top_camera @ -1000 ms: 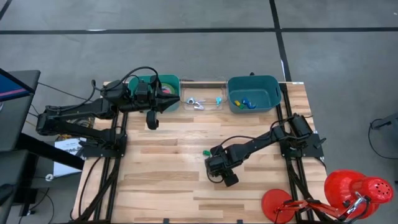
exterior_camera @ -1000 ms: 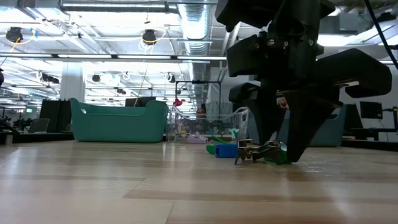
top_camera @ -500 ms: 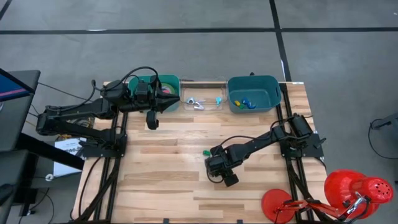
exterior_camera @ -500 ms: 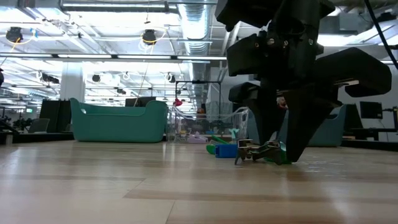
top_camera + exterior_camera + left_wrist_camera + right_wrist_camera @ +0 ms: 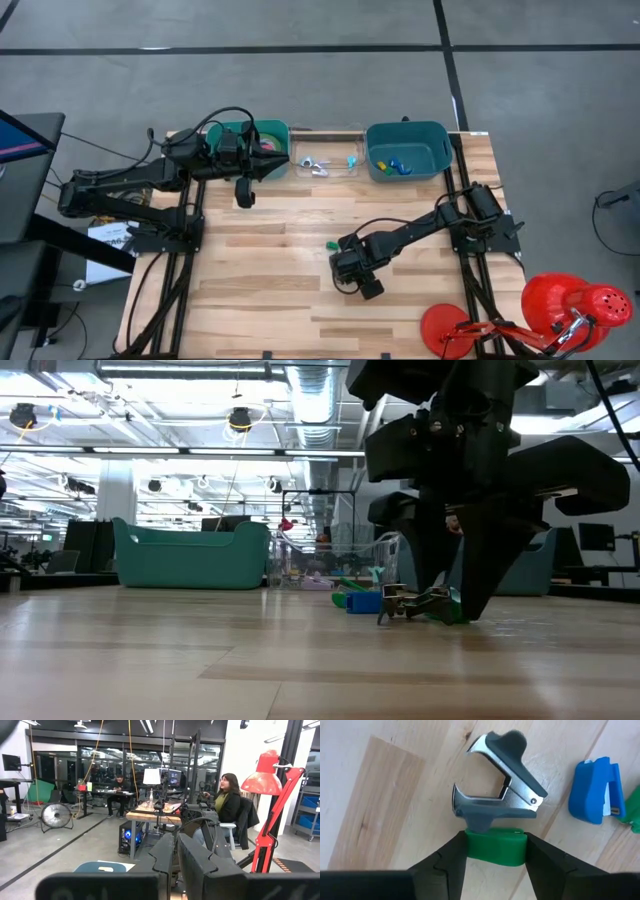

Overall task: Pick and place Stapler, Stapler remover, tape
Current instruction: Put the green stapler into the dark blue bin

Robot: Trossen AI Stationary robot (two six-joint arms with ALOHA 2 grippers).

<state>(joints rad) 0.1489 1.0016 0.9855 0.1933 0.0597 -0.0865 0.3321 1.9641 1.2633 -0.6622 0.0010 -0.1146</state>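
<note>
My right gripper (image 5: 495, 838) is down at the table's middle, shut on a small green stapler (image 5: 495, 849). A grey staple remover (image 5: 497, 780) lies on the wood just beyond its fingertips, touching the green stapler's far side. A blue stapler (image 5: 597, 790) and another green piece (image 5: 633, 810) lie beside it. In the low view the remover (image 5: 410, 603) sits in front of the fingers. My left gripper (image 5: 270, 162) hovers shut over the left teal bin (image 5: 240, 128), where a green tape roll (image 5: 274, 136) partly shows. My right gripper pinches the green stapler between its two fingers, one on each end (image 5: 470, 847). The fingers (image 5: 488, 585) come from above, pointing down. The stapler (image 5: 455, 610) rests on the table top between them.
A clear tray (image 5: 325, 162) with small pieces and a right teal bin (image 5: 405, 150) holding blue and yellow items stand along the far edge. A red lamp (image 5: 570, 305) sits at the near right corner. Bare wood lies on the near left side.
</note>
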